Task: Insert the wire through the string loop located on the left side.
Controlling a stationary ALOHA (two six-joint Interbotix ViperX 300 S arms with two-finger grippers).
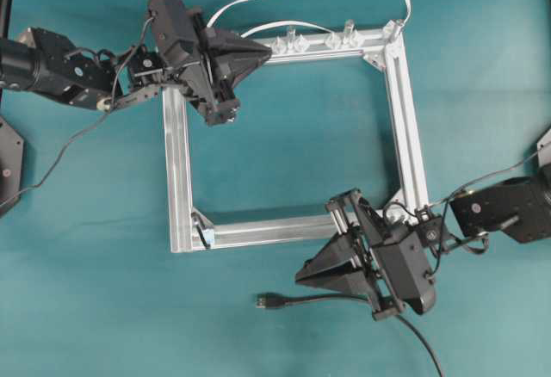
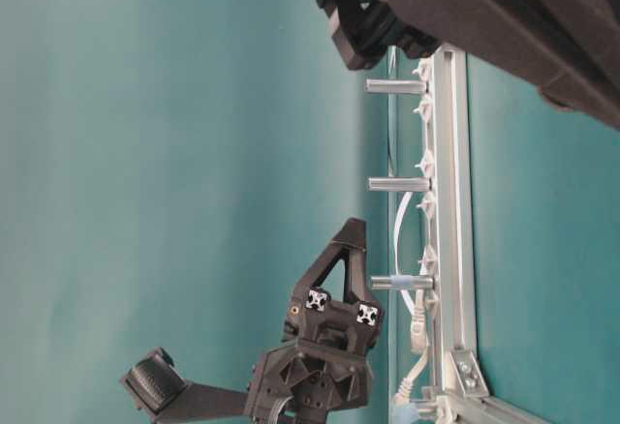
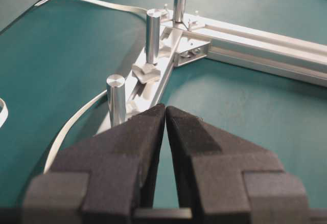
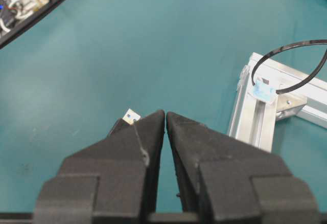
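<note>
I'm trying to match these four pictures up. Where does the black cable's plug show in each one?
Overhead: the plug lies flat at lower middle.
Table-level: not in it.
Left wrist: not in it.
Right wrist: its metal tip peeks out just past the fingers, left of centre.
Shared landmark: the metal frame, also seen at and.

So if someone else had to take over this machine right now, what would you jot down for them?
Left gripper: jaws shut, empty, hovering over the top-left of the aluminium frame.
Right gripper: jaws shut, empty, just beyond the frame's bottom edge.
The wire lies on the mat below the frame, its plug free, beside the right gripper.
The string loop sits at the frame's bottom-left corner, nothing through it.
Done: nothing yet. Left: pick up the wire and thread the plug through the loop.
</note>
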